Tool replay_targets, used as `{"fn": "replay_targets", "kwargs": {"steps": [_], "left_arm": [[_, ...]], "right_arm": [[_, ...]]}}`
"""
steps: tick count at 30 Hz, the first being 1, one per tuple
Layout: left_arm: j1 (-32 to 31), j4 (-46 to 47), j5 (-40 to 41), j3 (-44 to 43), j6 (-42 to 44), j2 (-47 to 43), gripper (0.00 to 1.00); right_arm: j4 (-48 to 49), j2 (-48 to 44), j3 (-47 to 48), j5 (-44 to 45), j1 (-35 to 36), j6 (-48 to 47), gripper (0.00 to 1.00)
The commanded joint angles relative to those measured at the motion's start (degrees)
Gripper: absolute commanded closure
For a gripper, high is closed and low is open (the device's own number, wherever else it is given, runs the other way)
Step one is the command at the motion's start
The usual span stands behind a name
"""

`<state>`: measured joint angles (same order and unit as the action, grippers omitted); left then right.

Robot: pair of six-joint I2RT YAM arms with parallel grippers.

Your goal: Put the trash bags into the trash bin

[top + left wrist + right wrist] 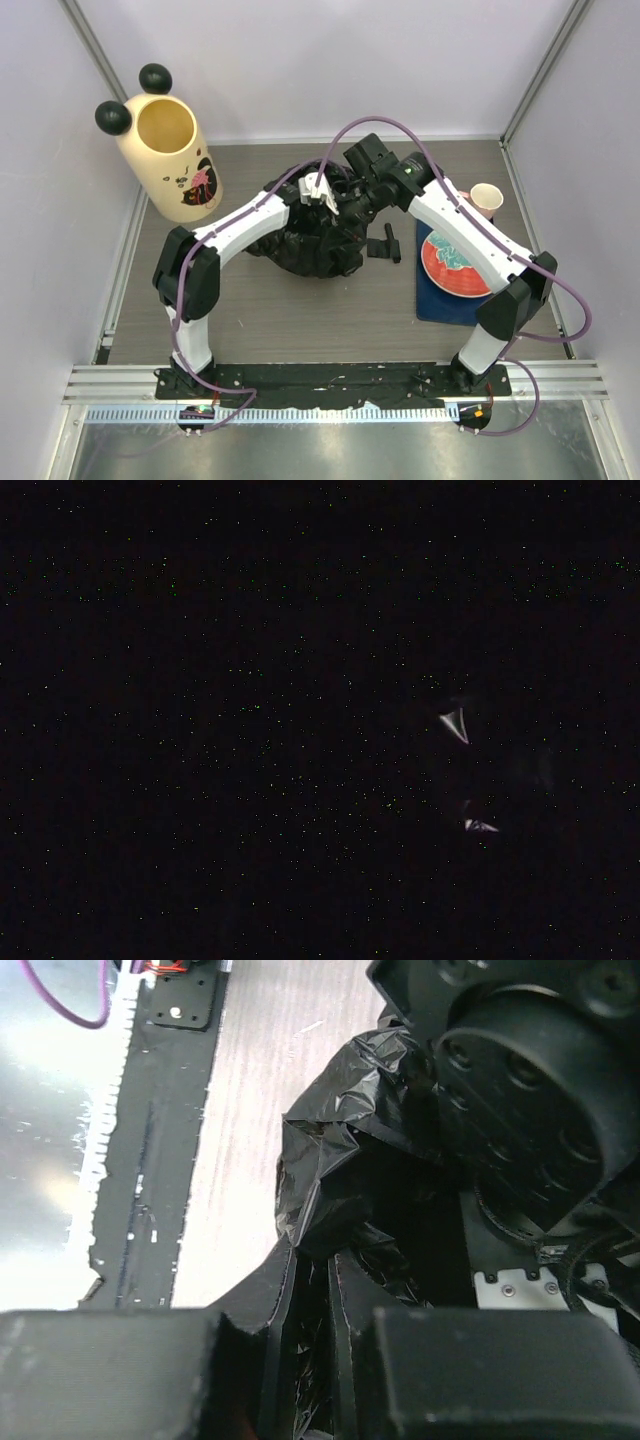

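The trash bags [310, 245] lie as one crumpled glossy black heap in the middle of the table. Both arms meet over its far side. My left gripper [322, 190] is pushed into the plastic. The left wrist view is almost wholly black, with two small glints of plastic [455, 723], so no fingers show there. My right gripper [325, 1260] has its jaws nearly together with a fold of the black bag [340, 1160] pinched between them. The trash bin [170, 150], cream with two black ball ears, stands at the far left, tilted with its mouth open, apart from both grippers.
A paper cup [486, 198] stands at the far right. Below it a red plate [455, 265] rests on a blue mat [432, 300]. A small black object [390, 240] lies beside the heap. The left arm's wrist [530, 1090] crowds the right gripper.
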<state>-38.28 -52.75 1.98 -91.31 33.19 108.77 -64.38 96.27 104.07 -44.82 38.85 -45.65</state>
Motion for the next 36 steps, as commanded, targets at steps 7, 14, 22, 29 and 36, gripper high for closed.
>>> {"fn": "replay_targets", "kwargs": {"steps": [7, 14, 22, 29, 36], "left_arm": [[-0.22, -3.29, -4.91, -10.00, -4.96, -4.02, 0.99], [2.95, -17.29, -18.41, -25.92, -11.56, 2.67, 0.98], [1.54, -14.57, -11.47, -21.71, -9.19, -0.05, 0.96], [7.08, -17.04, -22.17, -29.46, -14.28, -1.71, 0.83], [10.50, -10.01, -33.17, -26.91, -21.48, -5.68, 0.63]], "right_arm": [[-1.36, -0.03, -3.87, 4.91, -3.08, 3.64, 0.99], [-2.51, -1.00, -5.90, 5.09, -3.08, 2.93, 0.99], [-1.80, -1.17, -5.02, 5.26, -2.99, 3.46, 0.99], [-2.15, -1.00, -4.75, 5.53, -2.90, 3.20, 0.99], [-3.12, -0.82, -4.58, 5.09, -2.82, 1.88, 0.99]]}}
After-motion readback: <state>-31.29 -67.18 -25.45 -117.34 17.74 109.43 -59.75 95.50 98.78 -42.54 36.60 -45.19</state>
